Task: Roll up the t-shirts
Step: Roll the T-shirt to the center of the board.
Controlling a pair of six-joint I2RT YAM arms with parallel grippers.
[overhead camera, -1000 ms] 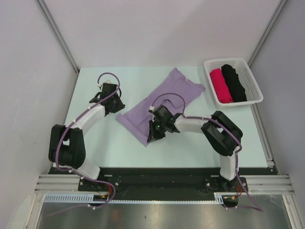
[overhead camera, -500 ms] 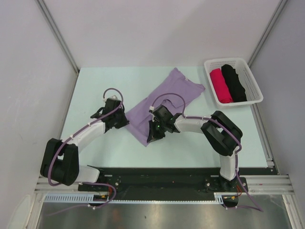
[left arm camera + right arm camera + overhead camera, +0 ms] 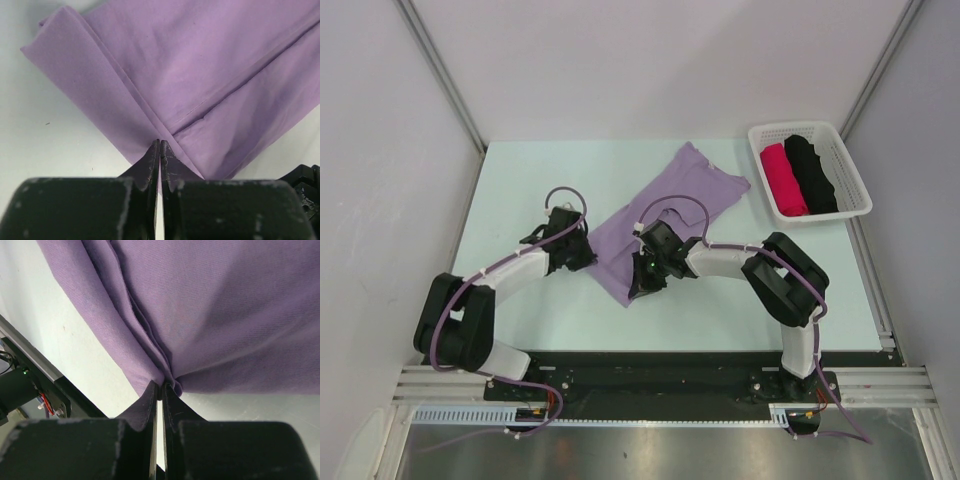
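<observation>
Light purple folded cloth t-shirt (image 3: 620,228) at centre of pale surface (image 3: 520,180), left fingers (image 3: 151,161) shut empty just above its 8 o'clock edge, right fingers (image 3: 149,399) clamped on its 6 o'clock edge

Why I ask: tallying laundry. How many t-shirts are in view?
3: the lilac t-shirt folded flat mid-table, the crimson-pink roll and the black roll side by side in the white basket.

The lilac t-shirt (image 3: 200,75) is showing as soft, matt knit cloth, finely woven and creasing at its folds. The surface (image 3: 510,170) is looking smooth, pale and matt. The left hand (image 3: 160,143) and right hand (image 3: 160,386) are showing matt black plastic, scuffed and dusty. The basket (image 3: 855,170) is appearing as white perforated plastic, holding a crimson-pink roll (image 3: 784,178) and a black roll (image 3: 812,172) of matt cloth.
</observation>
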